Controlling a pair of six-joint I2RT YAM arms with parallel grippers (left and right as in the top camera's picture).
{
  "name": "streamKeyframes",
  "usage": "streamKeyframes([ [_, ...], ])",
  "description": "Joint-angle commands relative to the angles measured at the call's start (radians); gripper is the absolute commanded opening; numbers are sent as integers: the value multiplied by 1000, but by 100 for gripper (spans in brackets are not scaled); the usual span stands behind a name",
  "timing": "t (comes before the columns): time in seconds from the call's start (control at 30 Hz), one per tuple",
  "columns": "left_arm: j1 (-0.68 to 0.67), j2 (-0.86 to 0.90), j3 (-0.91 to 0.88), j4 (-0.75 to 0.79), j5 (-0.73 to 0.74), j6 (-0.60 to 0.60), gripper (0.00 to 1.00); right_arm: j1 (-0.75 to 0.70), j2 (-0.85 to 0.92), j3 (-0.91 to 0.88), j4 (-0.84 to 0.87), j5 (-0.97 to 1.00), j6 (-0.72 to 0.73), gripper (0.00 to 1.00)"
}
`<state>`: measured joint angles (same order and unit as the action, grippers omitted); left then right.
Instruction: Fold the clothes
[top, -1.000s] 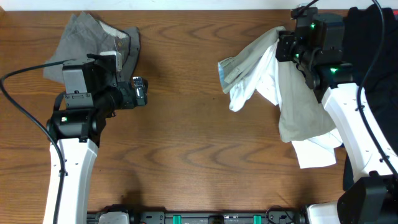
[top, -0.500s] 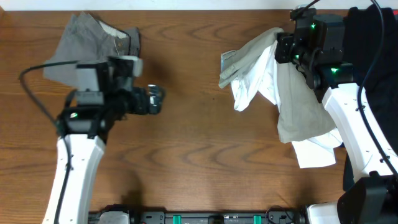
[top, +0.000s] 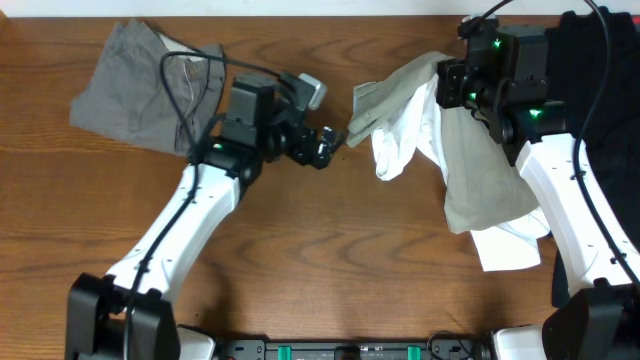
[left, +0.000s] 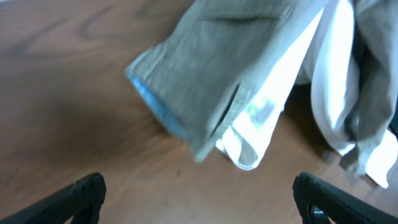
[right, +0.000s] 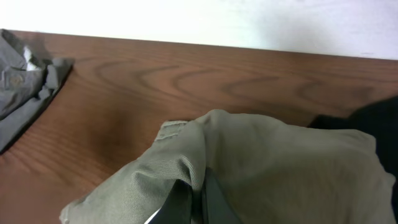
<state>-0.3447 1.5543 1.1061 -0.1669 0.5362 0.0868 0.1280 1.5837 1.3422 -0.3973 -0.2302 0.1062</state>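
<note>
- Wood-grain table (top: 300, 250) fills the overhead view, with dark cloth off its edge at 3 o'clock.
- What changed: a second ago your left arm sat over the grey shorts (top: 130, 85) at 10 o'clock. It has since swung across to the middle of the far half, leaving that garment where it lay.
- The left gripper (top: 328, 143) is spread as wide as it goes and holds nothing. It now points toward 3 o'clock, just beside the loose hem (left: 155, 102) but not touching it.
- The right gripper (right: 196, 200) has barely moved. Its jaws are pinched fully together on a fold of the shorts (top: 470, 160), holding that part up off the table at about 1 o'clock.
- The shorts sit on the right half. One leg reaches toward 9 o'clock from the grip and the rest drapes down toward 4 o'clock.
- The shirt (top: 400, 150) is tangled in with them. It hangs out from under the raised leg and shows again at 4 o'clock, beneath the lower edge.
- My read: no fold has been made yet, and you are setting up a two-handed hold to spread the shorts flat.
- Watch the shirt layer just under the hem. A deep bite could take both, so aim for the khaki edge alone.
</note>
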Motion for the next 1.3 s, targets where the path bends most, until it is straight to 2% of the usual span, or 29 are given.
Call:
streamKeyframes([
  [0.0,-29,32,13,54,10,13,98,9,-41,38,3,-61,1,1],
  [0.47,-133,187,13,257,8,2,98,10,-41,38,-1,-193,2,1],
  [0.53,-129,195,13,258,-8,2,80,10,-41,38,-4,-193,2,1],
  [0.57,-125,195,13,258,-12,2,57,10,-41,38,-5,-193,1,1],
  [0.63,-113,194,13,258,-28,2,38,10,-41,38,-5,-193,1,1],
  [0.77,-71,177,13,258,-28,-34,25,10,-41,38,-5,-192,0,1],
  [0.87,-36,143,13,254,-26,-66,7,10,-41,38,-5,-192,0,1],
  [0.97,-13,89,13,242,-24,-66,6,10,-41,38,-5,-193,1,1],
  [1.0,-7,67,13,235,-24,-66,6,10,-41,38,-5,-193,1,6],
  [1.03,-1,43,13,227,-24,-66,6,10,-41,38,-5,-193,1,25],
  [1.1,13,-5,13,217,-24,-75,6,10,-41,38,-6,-193,1,83],
  [1.13,23,-29,13,217,-24,-89,6,10,-41,38,-11,-193,0,99],
  [1.27,62,-132,13,217,-24,-108,6,10,-60,38,-58,-202,-42,99],
])
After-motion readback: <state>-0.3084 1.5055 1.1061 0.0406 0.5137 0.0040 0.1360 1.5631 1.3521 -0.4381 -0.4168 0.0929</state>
